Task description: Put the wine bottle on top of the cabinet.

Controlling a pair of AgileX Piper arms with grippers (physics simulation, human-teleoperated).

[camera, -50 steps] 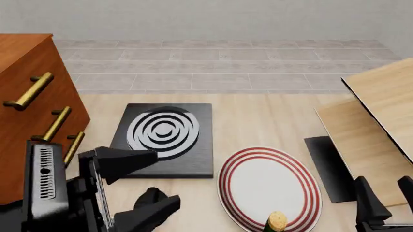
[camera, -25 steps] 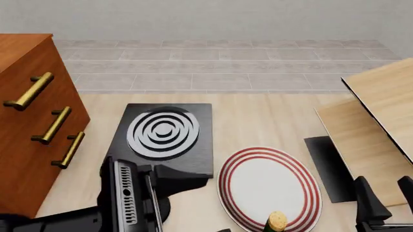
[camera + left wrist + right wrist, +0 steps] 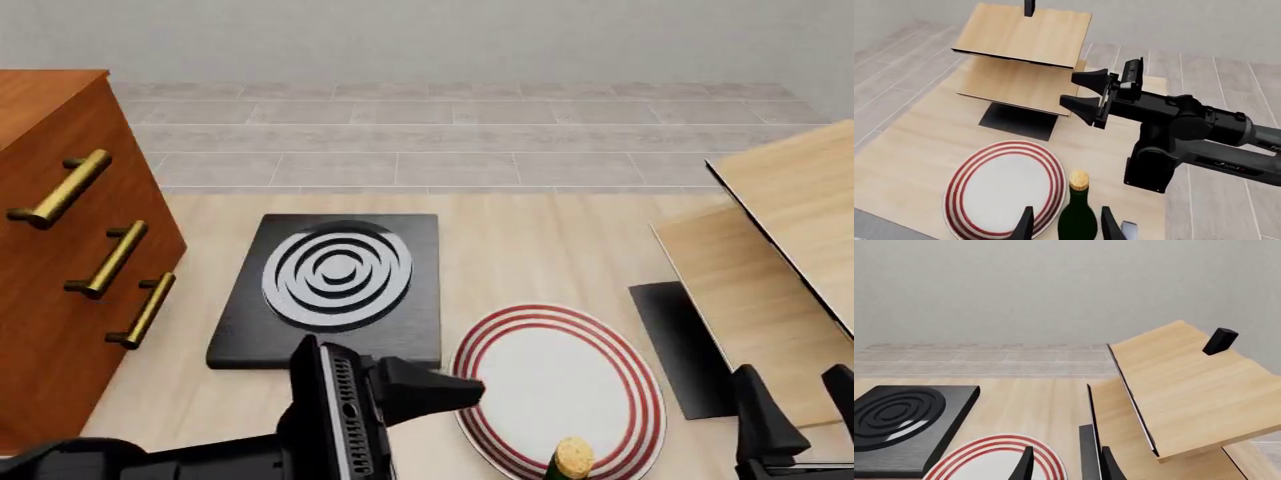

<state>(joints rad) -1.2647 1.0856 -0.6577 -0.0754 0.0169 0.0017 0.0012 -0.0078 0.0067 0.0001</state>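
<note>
Your left gripper, jaws open and pointing at the wine bottle just beside the plate, is lined up to grasp it for the cabinet.

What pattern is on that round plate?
The plate is white with thin red rings around its rim, clearest in the front view.

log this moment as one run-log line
phase: approach | left gripper: open, fingers still short of wine bottle, not closed | right gripper: open, idle | bottle: upright beside plate | cabinet: top bare
</note>
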